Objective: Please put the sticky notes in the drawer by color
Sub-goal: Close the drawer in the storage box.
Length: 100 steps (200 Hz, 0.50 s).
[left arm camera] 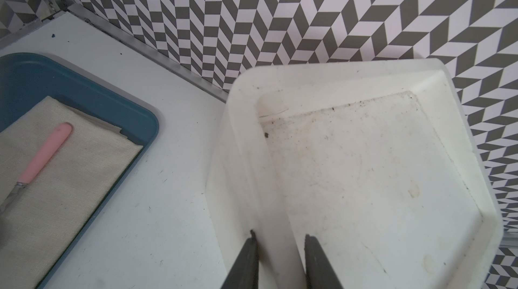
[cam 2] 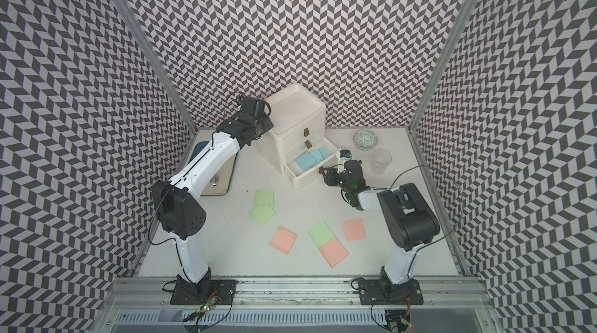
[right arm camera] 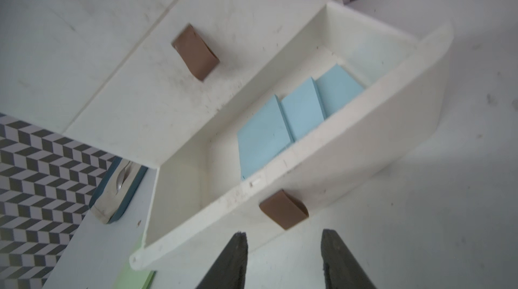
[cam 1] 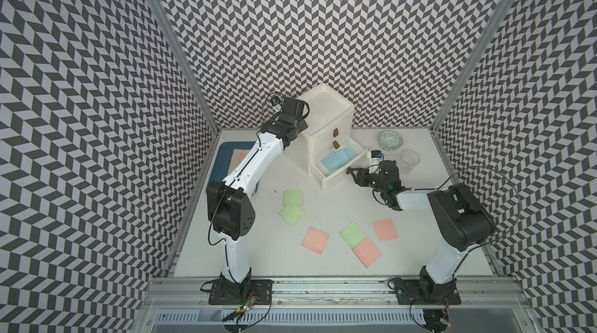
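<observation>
Blue paper was sorted, as far as I could judge: three blue notes (cam 1: 336, 160) lay overlapping inside the bottom drawer (cam 1: 339, 177). It stood pulled out from the white chest of drawers (cam 1: 302, 150) near the back edge of the table (cam 1: 420, 244). The two upper drawers were shut. Three green notes (cam 1: 293, 198) and three pink notes (cam 1: 315, 240) lay loose between the chest and the front edge. So the step in hand seemed to be the closing of this drawer.

The right gripper (right arm camera: 284, 234) was just before the brown handle (right arm camera: 283, 212), its jaws moderately apart and holding nothing. The left gripper (left arm camera: 280, 235) was at the top of the chest, jaws narrow, one on each side of the raised rim. If they pressed the rim, I could not tell.

The next move, in my judgement, asked for a straight push on the drawer front along its own direction, because the chest stood turned against the table edges. The left arm would have to hold the chest from sliding back.

The table was white, matt and a little scratched. Near its left edge lay a blue tray (left arm camera: 84, 85) with a cloth (left arm camera: 56, 175) and a pink-handled utensil (left arm camera: 47, 155). Toward the back right corner stood a patterned bowl (cam 1: 392, 140) and a clear cup (cam 1: 409, 160). Grey and white zigzag walls (cam 1: 323, 24) closed three sides.
</observation>
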Motion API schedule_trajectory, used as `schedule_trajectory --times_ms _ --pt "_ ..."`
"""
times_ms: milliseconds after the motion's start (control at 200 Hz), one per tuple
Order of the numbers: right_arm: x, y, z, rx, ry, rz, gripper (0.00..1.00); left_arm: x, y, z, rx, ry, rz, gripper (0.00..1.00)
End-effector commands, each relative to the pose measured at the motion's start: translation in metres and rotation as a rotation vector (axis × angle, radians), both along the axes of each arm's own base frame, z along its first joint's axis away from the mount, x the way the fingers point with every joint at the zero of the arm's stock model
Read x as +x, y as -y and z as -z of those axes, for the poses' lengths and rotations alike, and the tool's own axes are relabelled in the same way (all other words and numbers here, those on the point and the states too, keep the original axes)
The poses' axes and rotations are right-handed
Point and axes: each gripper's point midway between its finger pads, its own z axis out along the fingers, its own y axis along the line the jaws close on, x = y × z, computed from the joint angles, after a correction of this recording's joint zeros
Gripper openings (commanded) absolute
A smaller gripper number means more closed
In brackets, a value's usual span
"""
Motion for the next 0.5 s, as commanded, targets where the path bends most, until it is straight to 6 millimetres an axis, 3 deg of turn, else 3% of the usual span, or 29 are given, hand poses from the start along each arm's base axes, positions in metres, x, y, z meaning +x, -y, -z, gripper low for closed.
schedule_trajectory --times_ms 0,140,496 --pt "-0.009 -0.019 -0.004 0.054 0.032 -0.039 0.47 -0.01 0.007 0.008 0.034 -0.04 0.09 0.09" --pt "-0.011 -0.025 0.005 0.024 0.034 -0.028 0.47 -0.016 0.005 0.011 0.05 -0.043 0.101 0.04" --pt "0.006 -0.027 -0.006 0.042 0.089 0.004 0.4 -0.034 0.007 0.012 0.033 -0.035 0.164 0.02"
